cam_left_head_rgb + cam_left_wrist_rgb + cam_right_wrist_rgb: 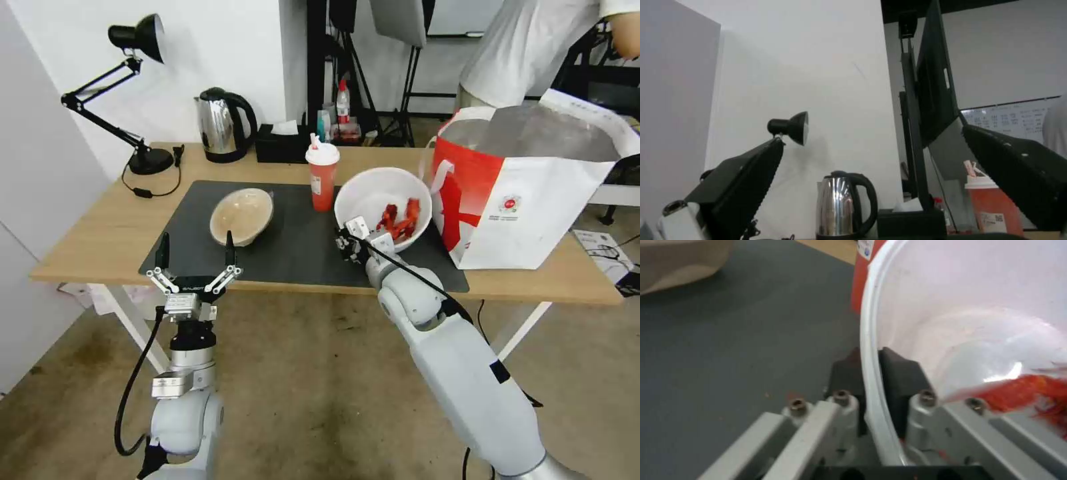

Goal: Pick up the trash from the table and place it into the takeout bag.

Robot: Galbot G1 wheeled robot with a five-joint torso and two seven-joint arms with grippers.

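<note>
The right gripper (357, 235) was clamped on the near rim of the white plastic bowl (380, 190), one dark finger (902, 373) inside the wall and the other outside it, so that the thin rim ran straight between the pads with no gap to be seen. The bowl stood upright, its open face turned up, and the red crayfish scraps (399, 219) lay in it, close to the inner finger (in the right wrist view they showed just past the knuckle screws). It sat over the dark grey mat (293, 233) on the table (107, 233), just beside the takeout bag (527, 200), which stood upright at the robot's right with its foil-lined mouth open.

The red drink cup (322, 177) stood upright on the mat just to the left of the bowl and behind it. The beige bowl (241, 215) lay farther left on the mat, well apart from the white one.

The left gripper (195, 257) hovered at the near edge of the table in front of the beige bowl, its fingers spread wide and holding nothing. A steel kettle (220, 125) and a black tissue box (283, 143) stood at the back of the table.
</note>
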